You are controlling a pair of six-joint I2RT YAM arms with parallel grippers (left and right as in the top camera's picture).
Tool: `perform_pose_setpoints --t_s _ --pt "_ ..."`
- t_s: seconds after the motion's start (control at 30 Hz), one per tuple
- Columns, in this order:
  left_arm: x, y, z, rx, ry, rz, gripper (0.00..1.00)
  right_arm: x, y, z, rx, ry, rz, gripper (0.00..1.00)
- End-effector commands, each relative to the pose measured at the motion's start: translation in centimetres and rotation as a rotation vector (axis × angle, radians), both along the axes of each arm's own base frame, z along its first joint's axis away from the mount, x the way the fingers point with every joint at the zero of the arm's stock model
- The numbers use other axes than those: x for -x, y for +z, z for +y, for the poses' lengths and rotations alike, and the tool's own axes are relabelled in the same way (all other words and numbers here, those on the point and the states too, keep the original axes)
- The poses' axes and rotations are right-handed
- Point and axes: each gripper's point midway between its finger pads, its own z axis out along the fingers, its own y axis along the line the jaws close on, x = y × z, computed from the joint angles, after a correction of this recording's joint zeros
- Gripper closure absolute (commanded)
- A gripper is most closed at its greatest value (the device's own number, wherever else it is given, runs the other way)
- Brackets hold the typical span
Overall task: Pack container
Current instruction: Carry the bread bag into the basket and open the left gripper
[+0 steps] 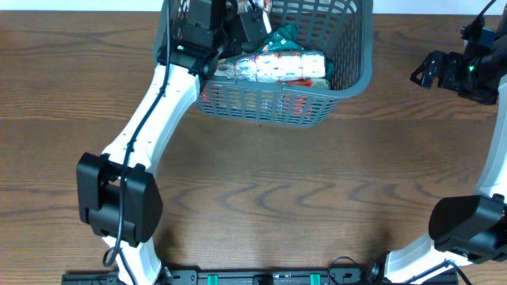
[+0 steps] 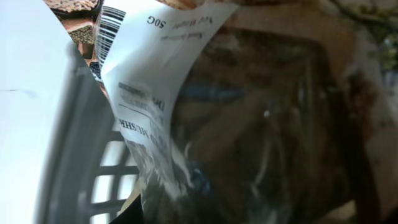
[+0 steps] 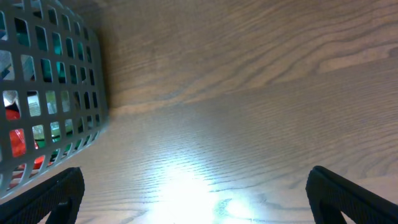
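The container [image 1: 348,79] is sitting at the far middle of the table [image 1: 277,190], with bare wood lying open before its near wall and off its right rim. The left gripper [image 1: 252,24] is reaching inside against the container's left wall. A clear labelled packet [image 2: 261,124] is filling its camera, so I cannot tell its grip. The right gripper [image 1: 421,73] is hovering well right of the container, fingers apart.
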Motion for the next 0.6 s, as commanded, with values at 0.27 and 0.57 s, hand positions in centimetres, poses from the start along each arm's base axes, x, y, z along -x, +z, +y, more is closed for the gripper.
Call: perform_pose_setpoints --t_s 0.27,0.57 --pt "1.3 -2.9 0.0 -0.036 -0.006 0.115 0.02 -0.2 -0.4 0.2 -0.001 0.012 0.007 0.01" --pt "0.0 2.4 2.8 0.138 0.229 0.045 0.02 -0.9 -0.1 -0.1 0.016 0.027 -0.024 0.01"
